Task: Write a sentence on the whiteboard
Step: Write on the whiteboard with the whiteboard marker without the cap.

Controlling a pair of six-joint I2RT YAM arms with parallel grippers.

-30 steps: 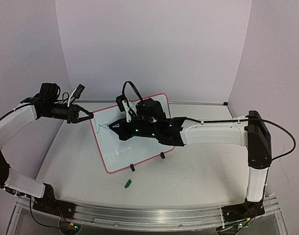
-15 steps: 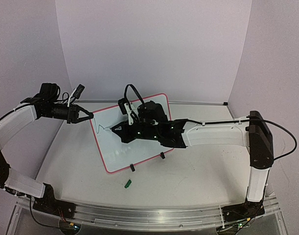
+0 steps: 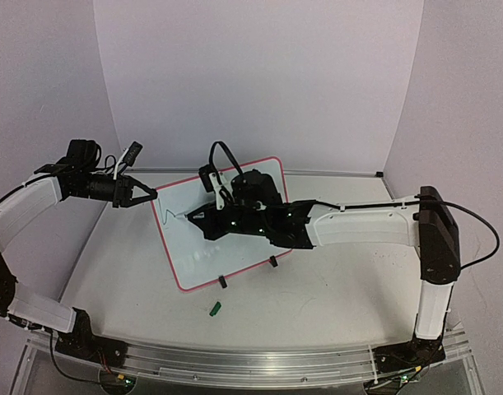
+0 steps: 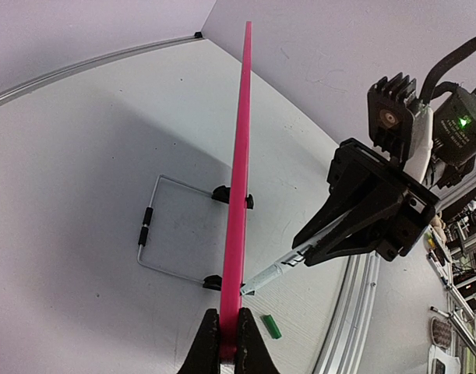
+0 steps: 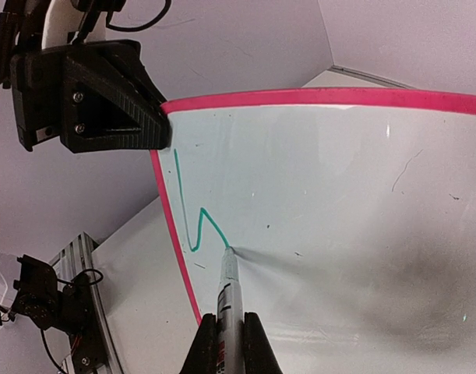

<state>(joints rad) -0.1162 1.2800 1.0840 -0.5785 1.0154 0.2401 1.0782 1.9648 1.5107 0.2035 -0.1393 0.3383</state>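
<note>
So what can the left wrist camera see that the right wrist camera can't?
Only the left wrist view shows the wire stand behind the whiteboard and a small green piece lying on the table. Only the right wrist view shows the board's white face, with the green line and the marker tip touching it. Both show the pink frame, the marker, and the two grippers: the left gripper pinching the frame, the right gripper holding the marker.

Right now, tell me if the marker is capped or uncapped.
Uncapped: the marker has its bare tip on the whiteboard, ending a green line.
</note>
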